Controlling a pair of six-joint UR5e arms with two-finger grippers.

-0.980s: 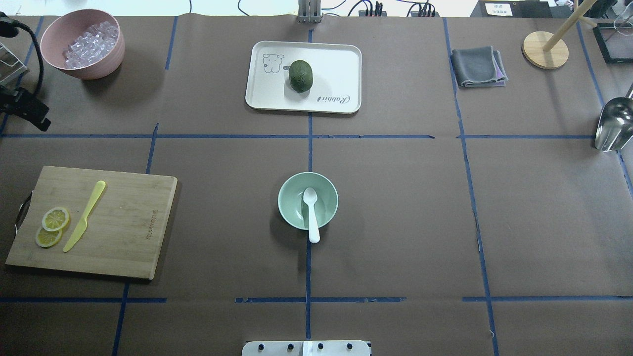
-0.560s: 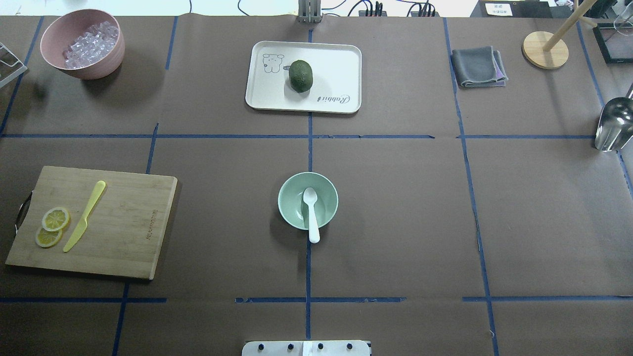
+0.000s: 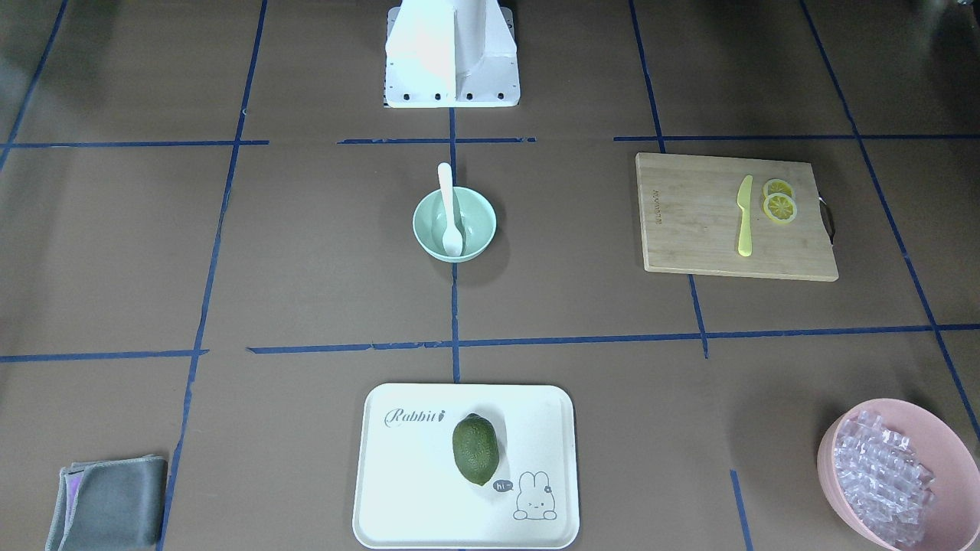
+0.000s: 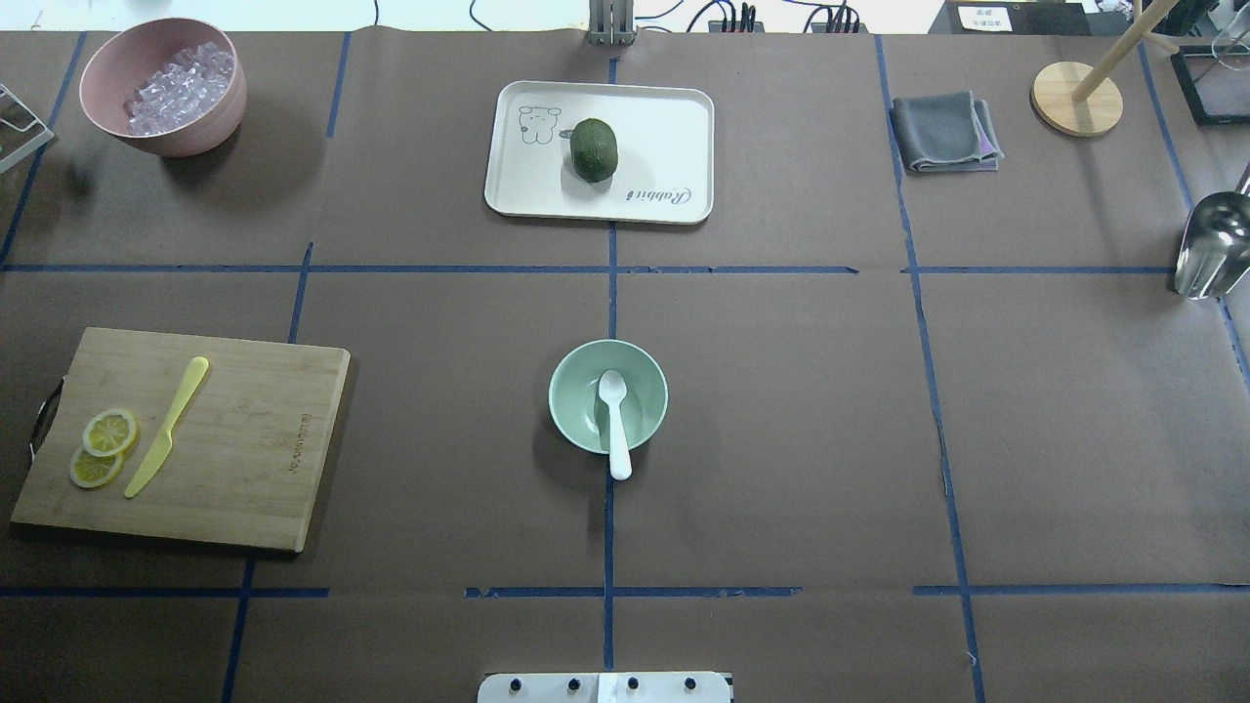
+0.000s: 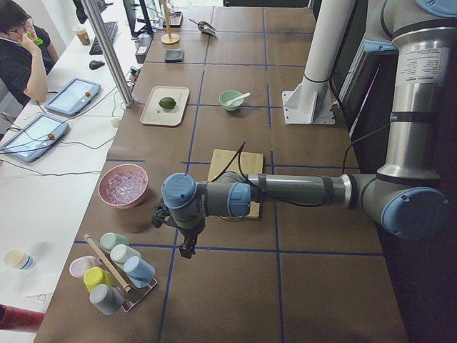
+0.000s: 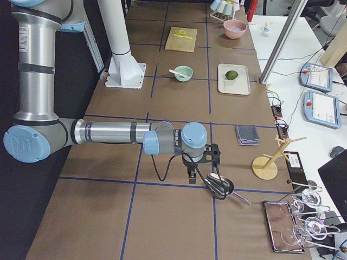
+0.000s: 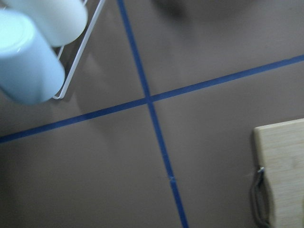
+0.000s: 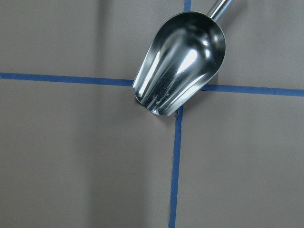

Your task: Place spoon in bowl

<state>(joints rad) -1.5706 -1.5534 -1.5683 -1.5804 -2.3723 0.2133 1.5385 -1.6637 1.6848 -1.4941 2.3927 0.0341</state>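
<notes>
Overhead, you see the small white plastic spoon (image 4: 616, 427) lying in the round pale mint-green bowl (image 4: 564, 402), scoop inside, its straight handle pointing toward the robot's base and overhanging the rim. The front-facing view agrees. From the side views you can tell that the left gripper (image 5: 187, 246) and the right gripper (image 6: 191, 174) are both open.

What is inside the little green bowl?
A white spoon rests in the bowl, scoop inside, handle poking over the rim. Nothing else shows, though the spot under the scoop is covered.
</notes>
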